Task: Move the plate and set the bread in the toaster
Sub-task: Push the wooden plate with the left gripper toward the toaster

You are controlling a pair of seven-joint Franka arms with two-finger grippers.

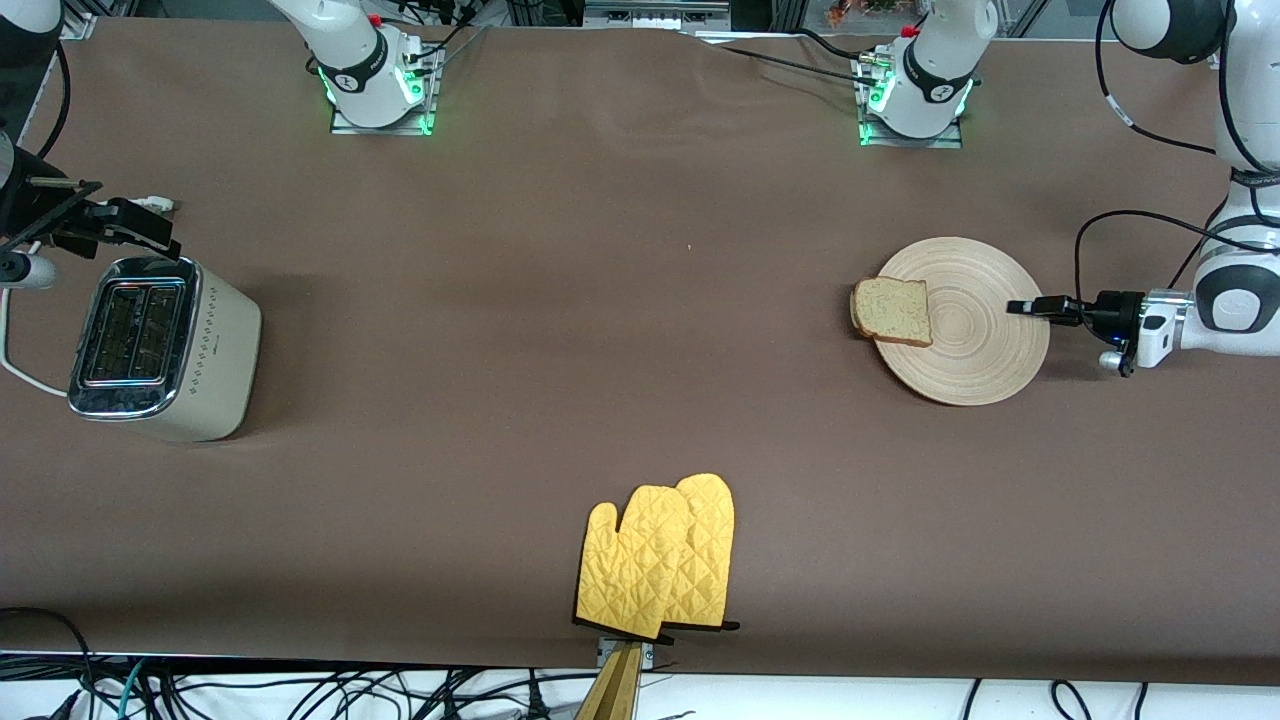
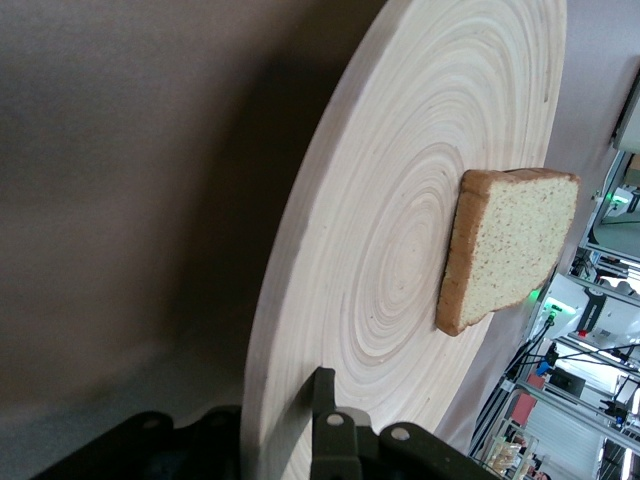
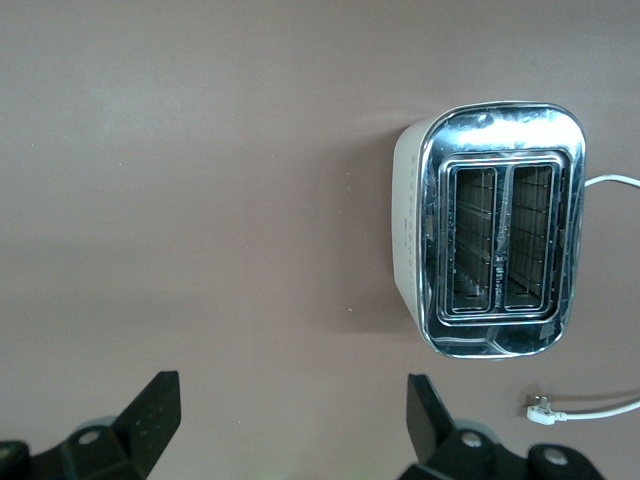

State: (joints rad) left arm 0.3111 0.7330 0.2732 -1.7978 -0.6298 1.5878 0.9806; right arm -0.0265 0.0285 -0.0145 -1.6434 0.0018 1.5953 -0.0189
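Observation:
The wooden plate [image 1: 975, 330] lies toward the left arm's end of the table. The bread [image 1: 892, 311] lies flat on it at the rim toward the right arm's end, slightly overhanging. My left gripper [image 1: 1022, 306] is shut on the plate's rim at the side away from the bread. In the left wrist view one finger [image 2: 322, 392] lies on the plate [image 2: 380, 250], the other is hidden under it, and the bread [image 2: 510, 250] shows past it. The toaster [image 1: 165, 345] stands at the right arm's end. My right gripper [image 1: 150, 228] hovers open beside the toaster [image 3: 490, 255], its empty jaws [image 3: 290, 410] over bare table.
A pair of yellow oven mitts [image 1: 660, 560] lies at the table's edge nearest the front camera, midway along it. The toaster's white cord [image 1: 15, 360] loops round on the table, and its plug [image 3: 545, 408] lies loose on the cloth.

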